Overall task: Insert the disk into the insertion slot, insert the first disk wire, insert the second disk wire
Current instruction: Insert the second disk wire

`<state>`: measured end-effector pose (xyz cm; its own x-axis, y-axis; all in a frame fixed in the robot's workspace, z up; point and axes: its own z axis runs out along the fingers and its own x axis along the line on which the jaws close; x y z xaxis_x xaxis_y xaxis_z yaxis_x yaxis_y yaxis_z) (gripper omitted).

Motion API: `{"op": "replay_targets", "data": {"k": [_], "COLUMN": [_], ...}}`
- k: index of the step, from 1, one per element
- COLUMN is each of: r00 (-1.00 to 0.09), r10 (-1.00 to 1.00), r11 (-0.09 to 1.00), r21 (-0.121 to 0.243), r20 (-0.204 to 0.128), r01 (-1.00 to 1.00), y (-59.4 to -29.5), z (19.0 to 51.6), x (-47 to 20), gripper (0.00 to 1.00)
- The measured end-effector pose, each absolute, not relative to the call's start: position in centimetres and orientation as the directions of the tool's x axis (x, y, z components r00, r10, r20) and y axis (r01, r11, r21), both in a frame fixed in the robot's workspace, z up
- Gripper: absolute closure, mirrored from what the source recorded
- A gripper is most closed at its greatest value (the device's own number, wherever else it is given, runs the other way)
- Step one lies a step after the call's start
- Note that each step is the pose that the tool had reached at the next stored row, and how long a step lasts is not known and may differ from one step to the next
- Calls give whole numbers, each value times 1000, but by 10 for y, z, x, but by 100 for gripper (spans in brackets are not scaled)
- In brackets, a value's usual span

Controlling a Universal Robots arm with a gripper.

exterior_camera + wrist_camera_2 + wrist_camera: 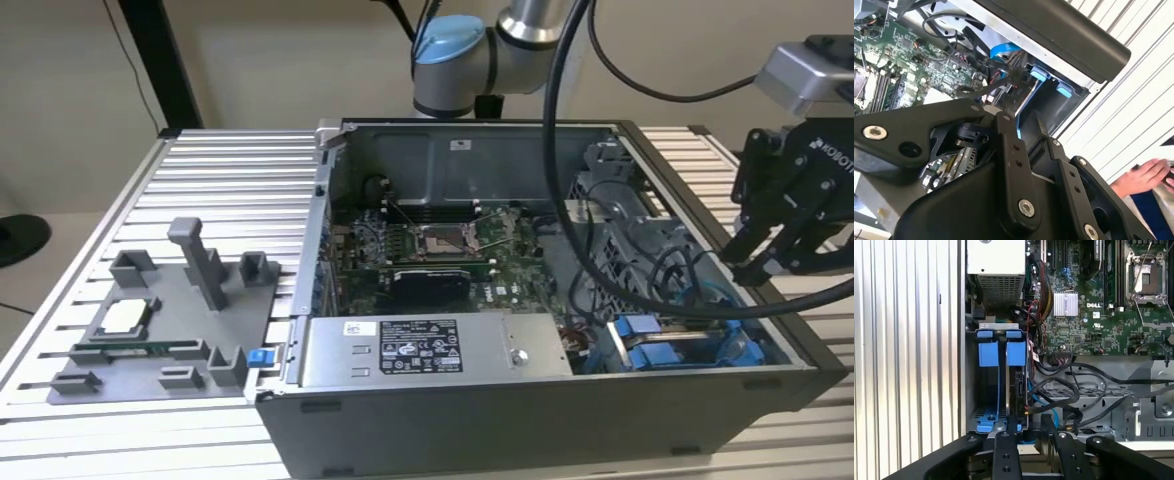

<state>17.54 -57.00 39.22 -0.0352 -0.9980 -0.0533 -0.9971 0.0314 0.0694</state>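
The insertion slot (pixel 985 334), a bay with blue tabs and rails, sits at the case's corner (pixel 674 350). The disk (pixel 1019 390) appears to stand edge-on inside it, below a blue tab. Black wires (pixel 1054 385) and a thin blue wire (pixel 1051 412) loop loosely right beside the bay. My gripper (pixel 1029 422) hovers directly above the bay's near end, its fingers a narrow gap apart with nothing seen between them. In the exterior view the gripper (pixel 758 270) hangs over the case's rim on that view's right, clear of the parts below. The second wrist view shows the gripper (pixel 1021 125) above the blue tabs (pixel 1064 90).
A silver box with a white sticker (pixel 414 350) lines the case's front. The motherboard (pixel 441 250) fills the middle. A grey fixture tray (pixel 160 330) lies on the ribbed table (pixel 227 170). Thick black arm cables (pixel 587 200) hang across the case. A person's hand (pixel 1141 177) holds a dark object at the table's edge.
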Motion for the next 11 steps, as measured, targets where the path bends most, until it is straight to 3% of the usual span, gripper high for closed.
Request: {"op": "replay_targets", "data": {"k": [11], "r00": [-35], "r10": [-998], "r11": [31], "r21": [69], "r20": [-53], "r01": [-997], "y": [-570], "z": [392], "x": [186], "gripper": [0]}}
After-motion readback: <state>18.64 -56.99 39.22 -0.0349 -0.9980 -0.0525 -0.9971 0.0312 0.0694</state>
